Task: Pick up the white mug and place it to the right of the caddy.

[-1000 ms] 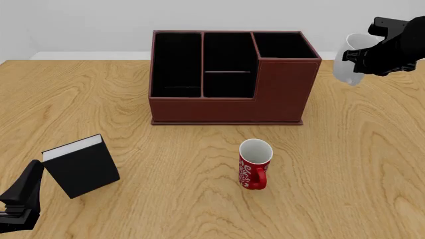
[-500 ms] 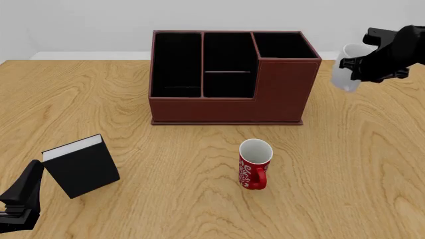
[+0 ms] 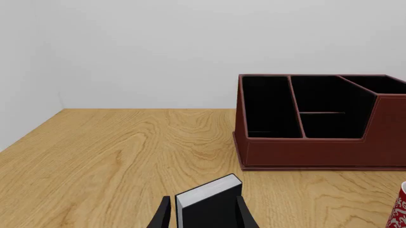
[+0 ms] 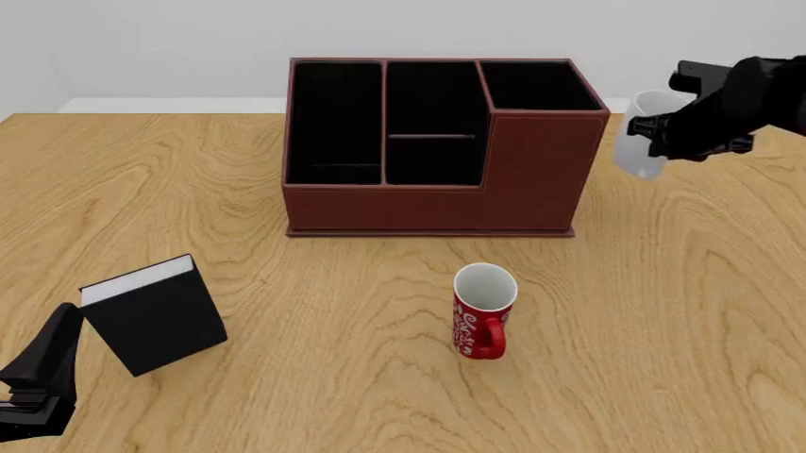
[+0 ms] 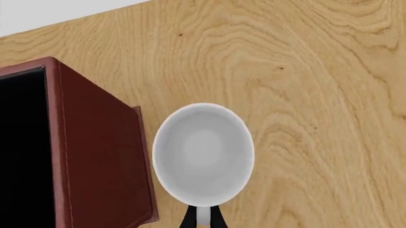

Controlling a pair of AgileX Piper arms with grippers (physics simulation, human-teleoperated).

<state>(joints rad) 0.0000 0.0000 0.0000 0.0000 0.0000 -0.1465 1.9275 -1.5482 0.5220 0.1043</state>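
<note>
While the white mug (image 4: 640,146) is held in the right gripper (image 4: 667,132) — fingers clamped on it at the rim, as the right wrist view shows — it is carried in the air just to the right of the caddy (image 4: 435,146), near that box's rear right corner. From the wrist camera the mug's open mouth (image 5: 203,154) is seen from above, with the caddy's right wall (image 5: 104,152) close beside it and bare wood below. The pick-up is therefore judged done and the carry nearly so; what is left is the lowering onto the table (image 4: 705,283) beside the caddy and the release. The left gripper (image 3: 203,219) is parked well to the front left of the caddy, fingers spread, a black book (image 4: 154,313) just ahead of it — not grasped. A red mug (image 4: 482,311) stands in front of the caddy, untouched.
</note>
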